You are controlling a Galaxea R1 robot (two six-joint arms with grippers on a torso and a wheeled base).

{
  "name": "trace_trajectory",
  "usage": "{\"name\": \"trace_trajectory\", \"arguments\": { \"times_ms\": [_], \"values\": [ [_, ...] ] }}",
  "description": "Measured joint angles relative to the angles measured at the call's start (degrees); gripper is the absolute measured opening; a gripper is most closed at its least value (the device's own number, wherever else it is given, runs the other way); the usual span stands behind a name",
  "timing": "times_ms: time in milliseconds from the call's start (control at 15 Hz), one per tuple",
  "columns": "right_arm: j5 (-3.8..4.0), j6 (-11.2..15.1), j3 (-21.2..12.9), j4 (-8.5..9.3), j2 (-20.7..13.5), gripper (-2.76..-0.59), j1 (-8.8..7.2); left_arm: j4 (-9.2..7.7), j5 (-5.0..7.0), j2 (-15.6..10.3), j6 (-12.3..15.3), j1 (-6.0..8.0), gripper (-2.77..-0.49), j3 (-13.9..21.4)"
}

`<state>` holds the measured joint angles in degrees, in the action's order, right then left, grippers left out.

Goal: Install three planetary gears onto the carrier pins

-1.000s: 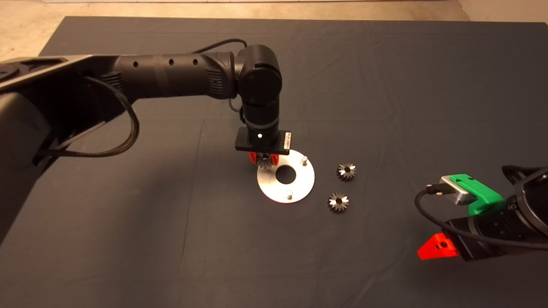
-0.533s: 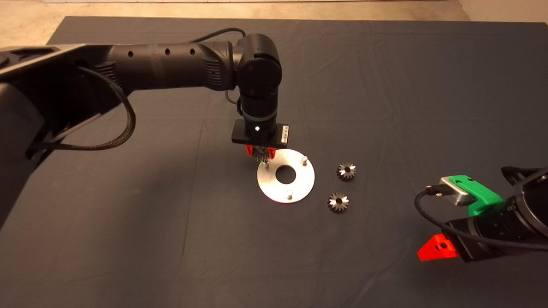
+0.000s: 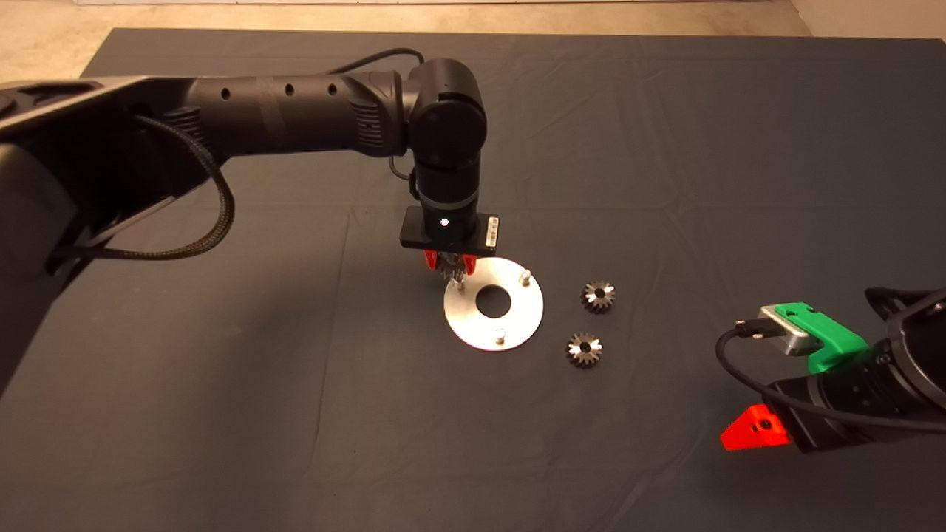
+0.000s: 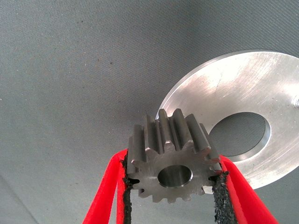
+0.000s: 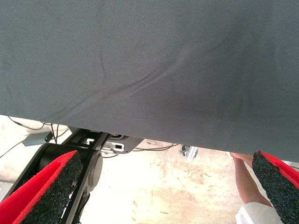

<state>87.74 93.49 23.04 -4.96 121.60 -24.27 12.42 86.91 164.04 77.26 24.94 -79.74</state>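
1. Silver disc (image 3: 494, 304): my left pincer (image 3: 449, 267), clamped on one gear (image 4: 174, 162), hides the gear's underside above the nearest pin (image 3: 461, 285).
2. I see two gears (image 3: 597, 296) (image 3: 584, 349) lying on the mat, right of the disc.
3. My right pincer (image 5: 163, 191) waits at the desk's edge, fingers apart.

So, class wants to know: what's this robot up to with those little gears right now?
The left pincer is shut on one planetary gear, holding it over the carrier pin at the disc's left edge; it is not yet seated. Two more gears lie on the mat to the disc's right. The right pincer waits, open, at the lower right.
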Motion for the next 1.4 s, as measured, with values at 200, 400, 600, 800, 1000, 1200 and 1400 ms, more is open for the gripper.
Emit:
{"name": "trace_trajectory", "arguments": {
  "times_ms": [200,400,600,800,1000,1200,1400],
  "values": [
    [0.0,0.0,0.0,0.0,0.0,-0.62,0.0,0.0,0.01,0.0,0.0,0.0,-2.4,0.0],
    [0.0,0.0,0.0,0.0,0.01,-0.62,0.0,0.0,-0.04,-0.01,0.0,0.0,-2.4,0.0],
    [0.0,0.0,0.0,0.0,-0.01,-0.62,0.0,0.0,-0.04,-0.01,0.0,-0.01,-2.4,0.0],
    [0.0,0.0,0.0,0.0,-0.01,-0.62,0.0,-0.02,-0.04,-0.01,0.0,-0.02,-2.4,0.0],
    [0.0,0.0,0.0,0.0,0.01,-0.62,0.0,-0.01,-0.09,0.0,0.0,-0.04,-2.4,0.0],
    [0.0,0.0,0.0,0.0,0.01,-0.62,0.0,-0.02,-0.26,0.1,0.0,-0.63,-2.4,0.0],
    [0.01,0.0,0.0,0.0,-0.01,-0.62,0.0,-0.02,-0.33,0.1,0.0,-0.99,-2.4,0.0]
  ]
}}
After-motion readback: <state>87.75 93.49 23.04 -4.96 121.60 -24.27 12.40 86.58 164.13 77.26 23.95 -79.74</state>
